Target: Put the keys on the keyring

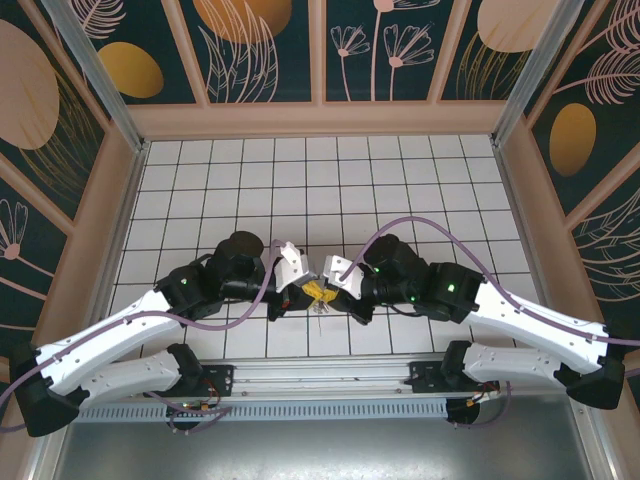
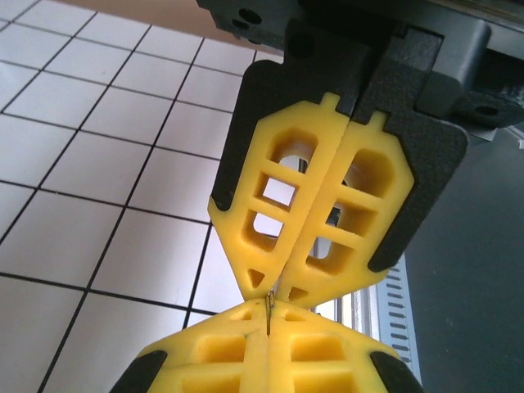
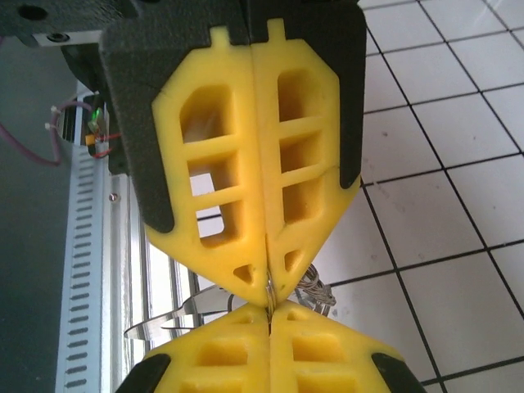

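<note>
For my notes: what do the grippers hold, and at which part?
The left gripper and the right gripper both pinch one thin metal wire from opposite sides, at their tips.

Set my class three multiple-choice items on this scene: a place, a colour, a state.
1. Where do the left end effector and right end effector meet? A) far wall B) near-centre of the table C) left corner
2. What colour are their fingers? A) yellow B) blue C) red
3. The right end effector's state? A) wide open B) shut on the keyring C) gripping a cup
Key: B, tips meet over the table's near-centre; A, both pairs are yellow; B, its fingers pinch the keyring.
</note>
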